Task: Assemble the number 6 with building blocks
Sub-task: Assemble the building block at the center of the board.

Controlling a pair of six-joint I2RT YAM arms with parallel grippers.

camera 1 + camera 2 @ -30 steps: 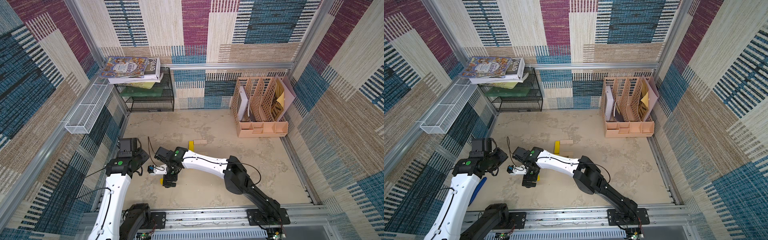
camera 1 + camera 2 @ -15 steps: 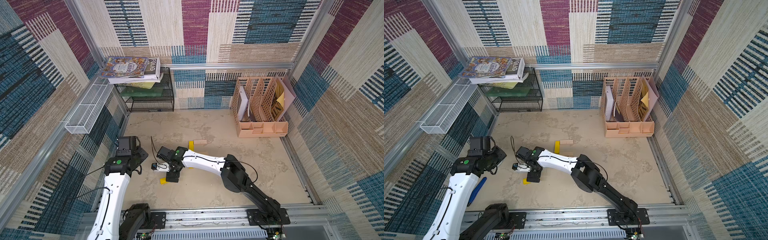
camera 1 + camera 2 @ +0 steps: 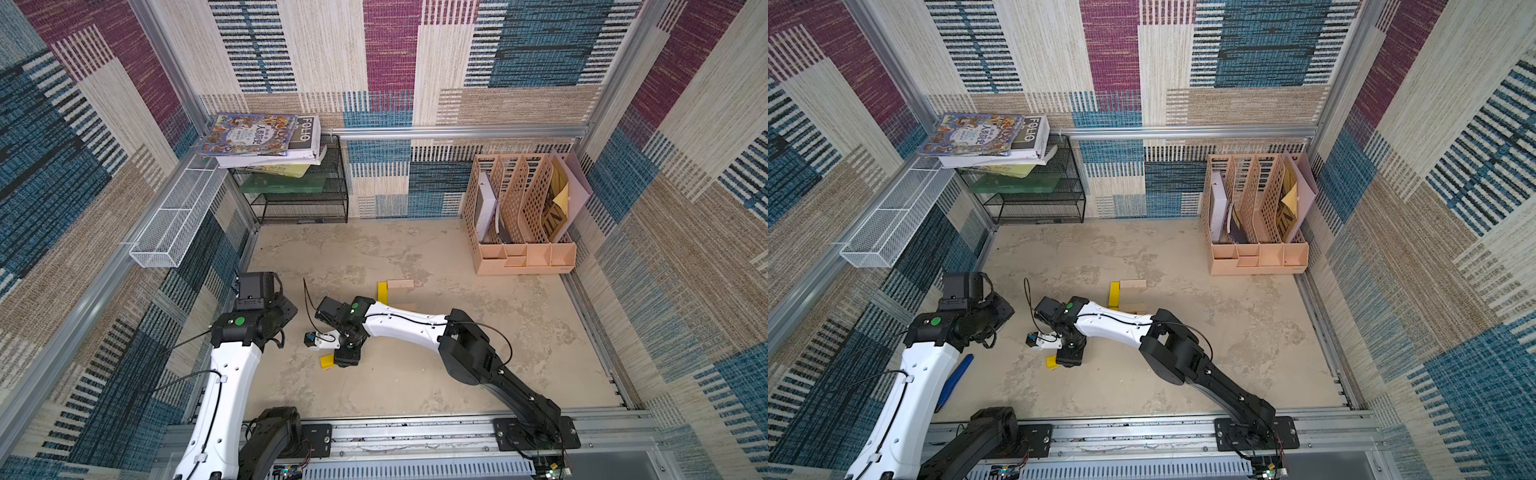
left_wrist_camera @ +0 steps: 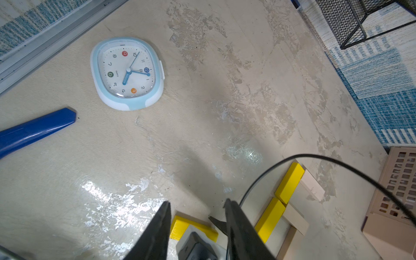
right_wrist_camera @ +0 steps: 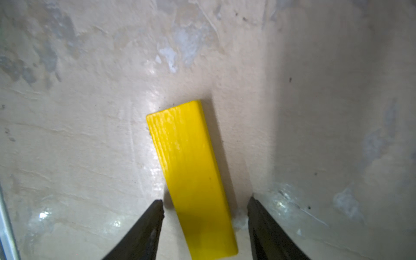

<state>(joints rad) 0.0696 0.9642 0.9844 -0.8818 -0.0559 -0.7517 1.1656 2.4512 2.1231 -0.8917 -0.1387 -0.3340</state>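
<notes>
Toward the near side of the mottled beige tabletop [image 3: 415, 382], a loose bright yellow flat wooden bar [image 5: 186, 162] lies flat between the black fingers of the right gripper [image 5: 205, 200]. Its jaws stand apart with a sliver of table showing on each side, so nothing is clamped yet. Farther back, the partly built number 6 [image 4: 270, 219] shows two more yellow bars [image 4: 289, 182] laid end to end as the spine. Pale tan wooden bars [image 4: 311, 188] touch one side of them, and a third tan one seems to sit at the picture's edge. By that count five strokes look placed and only the yellow base is left: grasp, carry, set down. The left gripper [image 4: 197, 201] hangs empty, fingers parted, apart from the blocks. Against a second earlier, the loose bar lies in the same spot, while the right jaws have narrowed around it. The left arm has barely shifted.
</notes>
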